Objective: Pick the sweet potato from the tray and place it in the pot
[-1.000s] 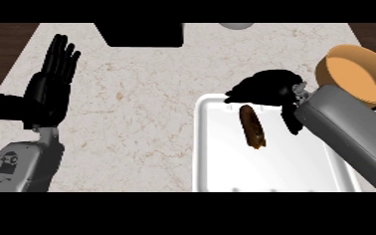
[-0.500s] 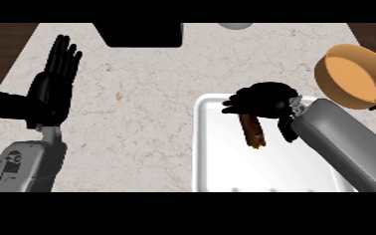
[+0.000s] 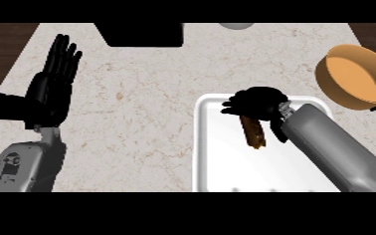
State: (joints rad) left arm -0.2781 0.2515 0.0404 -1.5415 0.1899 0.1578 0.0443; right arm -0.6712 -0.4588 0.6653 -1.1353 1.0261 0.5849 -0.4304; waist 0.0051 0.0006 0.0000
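Right hand (image 3: pixel 255 103) sits over the far end of the white tray (image 3: pixel 220 164), fingers extended to the left over the top end of the sweet potato (image 3: pixel 253 132). Does not yet look like a grasp on that end, though the contact itself is hidden under the hand. The rest of the sweet potato sticks out from beneath the hand toward the near edge, lying lengthwise on the tray floor, roughly mid-tray. Cannot tell whether it is lifted off the tray or resting on it.

Grey right forearm (image 3: pixel 330 149) runs from the lower right corner up to the hand, crossing the tray's right side.

Orange pot (image 3: pixel 351 77) is to the right of the right hand and slightly farther away, cut off by the right edge, well apart from the sweet potato.

Left hand (image 3: pixel 53 84) is far to the left of the tray, flat open with fingers straight and pointing away, resting over the speckled counter (image 3: pixel 147 79).

Beyond the left hand, at the counter's far edge: a black rectangular object (image 3: pixel 140 34); further right of it, a small grey object (image 3: pixel 236 25), only partly visible.
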